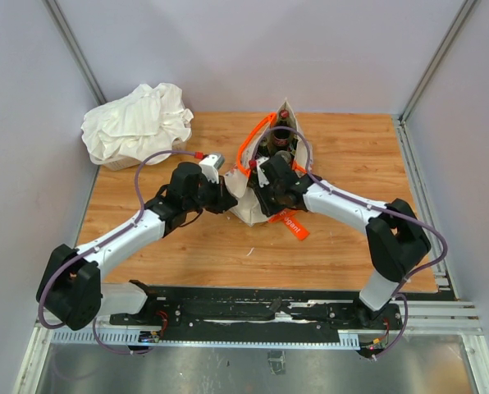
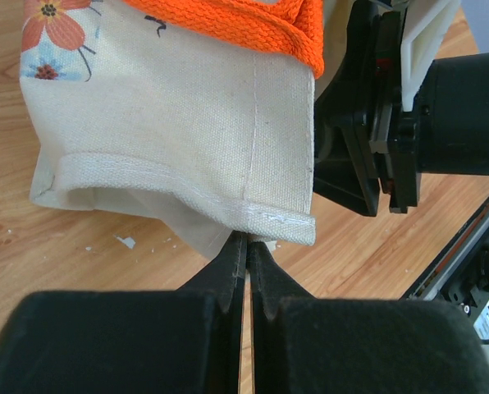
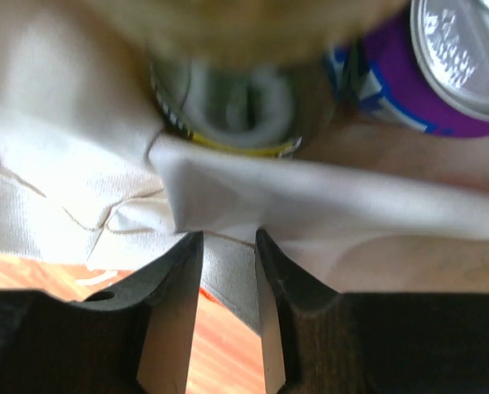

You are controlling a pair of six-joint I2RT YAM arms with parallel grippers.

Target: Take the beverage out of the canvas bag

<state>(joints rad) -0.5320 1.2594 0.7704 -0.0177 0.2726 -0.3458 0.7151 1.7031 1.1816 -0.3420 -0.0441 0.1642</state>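
Inside the canvas bag [image 3: 80,164], which lies slumped in the middle of the counter [image 1: 187,246], sit a purple can [image 3: 450,74] and a blurred yellow-rimmed can [image 3: 228,115]. From overhead a dark bottle [image 1: 282,123] with a red cap pokes out at the bag's far end. No drink is gripped yet. The right end effector [image 3: 228,242] is at the bag's mouth with its fingers narrowly apart and a fold of canvas between them, pinching neither cloth nor a can. The left end effector [image 2: 243,242] is at the bag's near-left corner, closed tight on the stitched hem below the orange strap [image 2: 228,20]. The main risk, as I judge it, is that the right fingers pull out fabric instead of a drink, dragging the soft bag and toppling the cans inside it. If the left pinch on that thin hem slips, the mouth could fold shut over the cans. The cans touch or nearly touch, so fingers going for one may knock the other. The two wrists are close together beside the bag and could collide. A white cloth bundle [image 1: 138,123] lies well apart, to the bag's far left.
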